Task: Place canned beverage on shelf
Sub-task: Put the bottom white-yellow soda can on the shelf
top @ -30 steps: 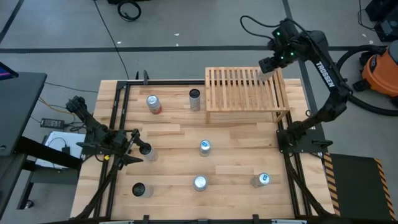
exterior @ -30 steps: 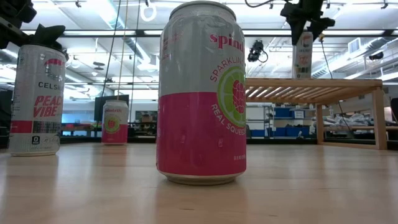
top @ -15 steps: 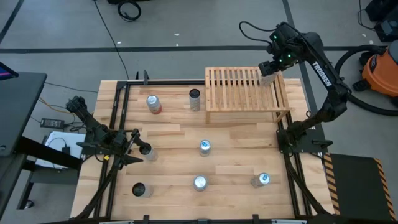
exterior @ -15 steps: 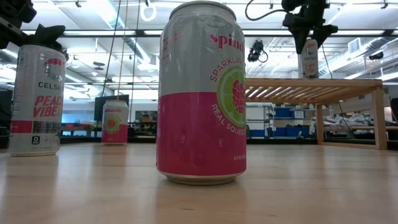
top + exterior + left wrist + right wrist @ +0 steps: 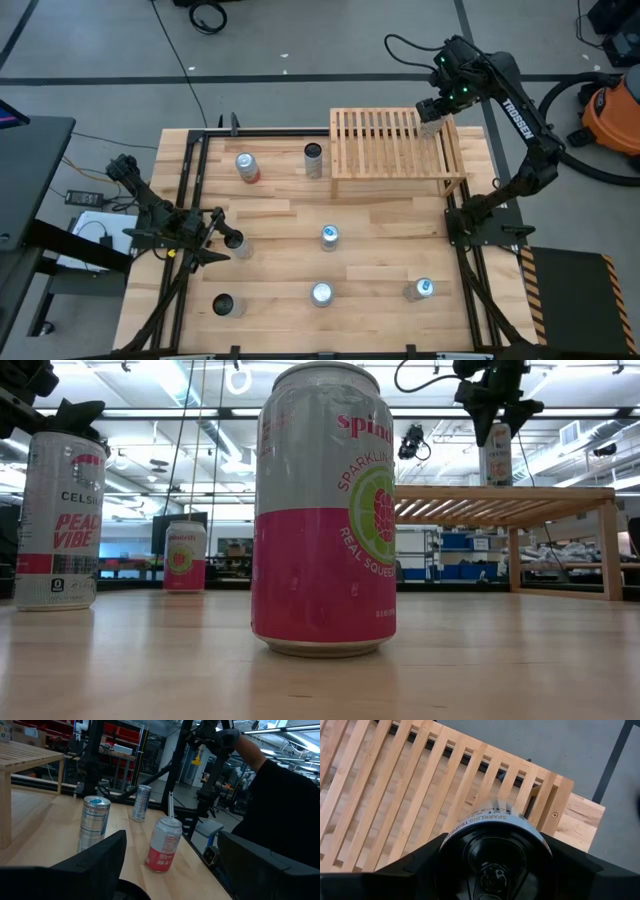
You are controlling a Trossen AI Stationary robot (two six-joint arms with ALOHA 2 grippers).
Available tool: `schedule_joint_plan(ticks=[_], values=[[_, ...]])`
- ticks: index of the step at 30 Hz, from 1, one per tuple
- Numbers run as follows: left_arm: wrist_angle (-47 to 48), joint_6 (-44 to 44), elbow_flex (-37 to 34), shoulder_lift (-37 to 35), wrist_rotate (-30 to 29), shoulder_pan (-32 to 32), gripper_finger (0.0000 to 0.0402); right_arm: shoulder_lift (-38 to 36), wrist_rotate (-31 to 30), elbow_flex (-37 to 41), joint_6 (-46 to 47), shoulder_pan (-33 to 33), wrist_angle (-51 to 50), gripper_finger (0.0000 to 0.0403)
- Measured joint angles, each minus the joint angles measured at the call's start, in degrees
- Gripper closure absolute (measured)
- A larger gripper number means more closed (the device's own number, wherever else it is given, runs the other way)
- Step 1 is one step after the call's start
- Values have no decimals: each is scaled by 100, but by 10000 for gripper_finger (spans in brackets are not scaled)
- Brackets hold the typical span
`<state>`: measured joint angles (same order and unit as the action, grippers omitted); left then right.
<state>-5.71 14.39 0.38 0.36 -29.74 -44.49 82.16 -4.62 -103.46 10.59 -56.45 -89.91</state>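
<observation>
At the table's left edge the left gripper waits with its fingers spread, a dark-topped can standing just beside them. Other cans stand scattered over the table, apart from both arms. On the far right, the right gripper hangs over the far right corner of the shelf, its fingers on either side of the canned beverage, which stands upright on the slats between them.
</observation>
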Motion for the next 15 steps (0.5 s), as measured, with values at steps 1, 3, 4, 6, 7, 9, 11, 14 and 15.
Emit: schedule_joint_plan(ticks=[1, 3, 4, 6, 7, 9, 11, 14, 15], values=[[1, 0, 0, -2, 0, 0, 86, 1, 1, 1, -2, 0, -2, 111], [0, 1, 0, -1, 0, 1, 86, 1, 2, 2, -2, 0, -4, 108], [1, 1, 0, 0, 0, 1, 86, 1, 4, 2, -2, 0, -5, 107], [1, -2, 0, -1, 0, 1, 86, 1, 7, 2, -2, 0, -7, 107], [1, -2, 0, 0, 0, 2, 86, 1, 9, 2, -2, 0, -7, 107], [0, 0, 0, 0, 0, 1, 86, 1, 20, 2, -10, 0, -7, 107], [1, -2, 0, -2, 0, 0, 86, 1, 21, 2, -18, 0, -9, 105], [1, -1, 0, -1, 0, 2, 86, 1, 33, 2, -167, 0, -9, 102], [0, -4, 0, -1, 0, 0, 86, 1, 37, 2, -201, 0, -9, 99]])
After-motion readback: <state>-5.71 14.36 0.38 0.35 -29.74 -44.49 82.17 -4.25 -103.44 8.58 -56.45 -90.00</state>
